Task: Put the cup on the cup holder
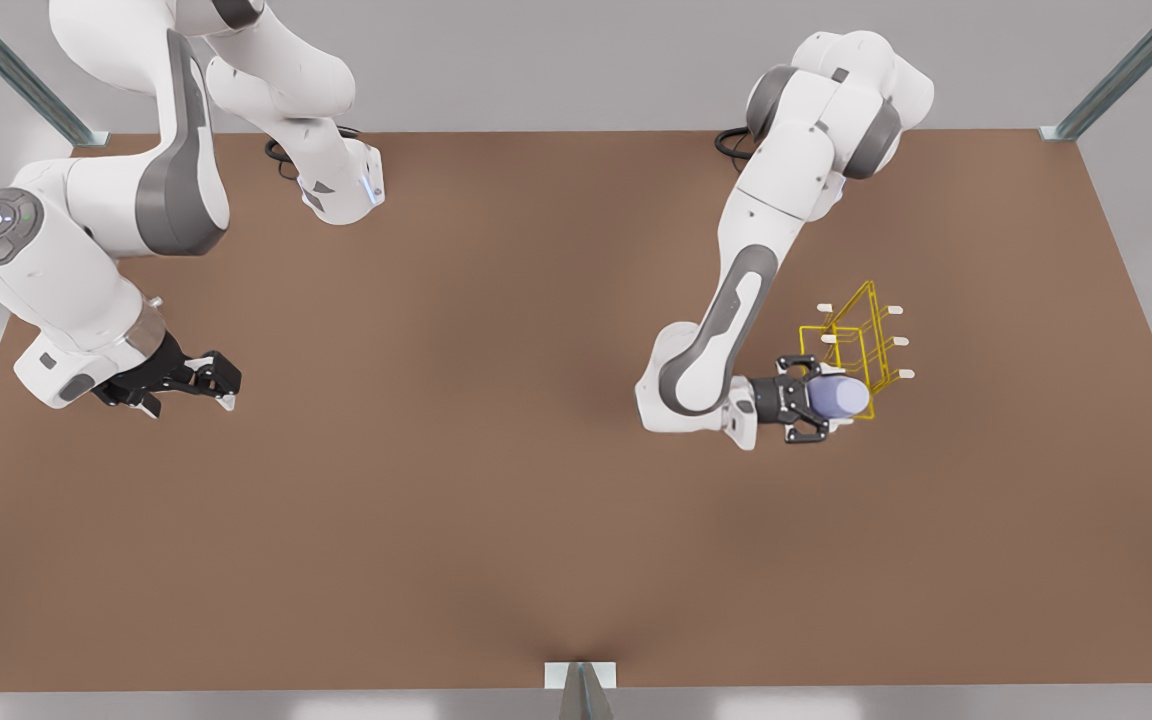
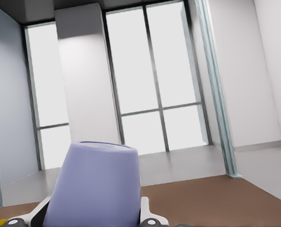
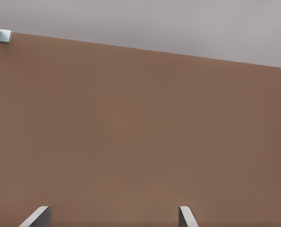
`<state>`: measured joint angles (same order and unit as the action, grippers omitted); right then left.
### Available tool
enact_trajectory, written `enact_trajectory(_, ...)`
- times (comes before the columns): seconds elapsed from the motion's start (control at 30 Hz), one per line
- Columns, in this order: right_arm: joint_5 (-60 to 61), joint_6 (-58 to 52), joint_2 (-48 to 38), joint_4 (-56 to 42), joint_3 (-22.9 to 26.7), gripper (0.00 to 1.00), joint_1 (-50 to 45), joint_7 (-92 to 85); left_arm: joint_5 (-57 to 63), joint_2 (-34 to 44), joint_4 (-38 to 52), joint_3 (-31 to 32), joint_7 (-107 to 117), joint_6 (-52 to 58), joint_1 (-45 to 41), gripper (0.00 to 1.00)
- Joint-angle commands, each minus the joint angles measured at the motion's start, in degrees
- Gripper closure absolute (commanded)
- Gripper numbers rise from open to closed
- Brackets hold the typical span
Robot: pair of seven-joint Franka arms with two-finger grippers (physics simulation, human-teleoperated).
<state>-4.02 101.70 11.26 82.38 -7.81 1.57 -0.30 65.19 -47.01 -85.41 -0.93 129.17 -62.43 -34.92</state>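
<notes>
Your left gripper (image 1: pixel 829 398), fingers clamped on the cup (image 1: pixel 839 397), holds it upside down against the cup holder (image 1: pixel 856 340) on the tabletop (image 1: pixel 496 500). Next, judge a peg's line and slide the cup's mouth over it. The right gripper (image 1: pixel 221 385) waits well apart, fingers spread.

no readable text, labels, brands, numbers or signs on anything

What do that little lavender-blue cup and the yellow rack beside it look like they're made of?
The lavender-blue tapered cup, held in the left gripper, looks like matte plastic or glazed ceramic: smooth, even colour, no glare. The yellow thin-wire cup holder looks like painted metal wire, with white pegs probably plastic-tipped. It's a render, so both are guesses. The right gripper waits open.
</notes>
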Motion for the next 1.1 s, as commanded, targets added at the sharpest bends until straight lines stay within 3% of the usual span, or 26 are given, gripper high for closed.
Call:
enact_trajectory(0.0, 0.2, -0.1, -0.1, 0.0, 0.1, 0.00, -0.1, -0.1, -2.4, 0.6, 0.1, 0.4, 12.1, 1.3, 0.0, 0.26)
enact_trajectory(0.73, -0.2, -1.1, -0.5, 0.0, -0.1, 0.00, 1.1, -0.5, -7.3, -0.1, -1.0, 0.4, 19.8, 4.1, 3.6, 0.26)
enact_trajectory(1.07, 0.2, -1.2, -0.5, 0.1, -0.1, 0.00, 0.9, -0.5, -7.9, 0.6, -6.0, 0.6, 24.8, 4.2, 3.0, 0.25)
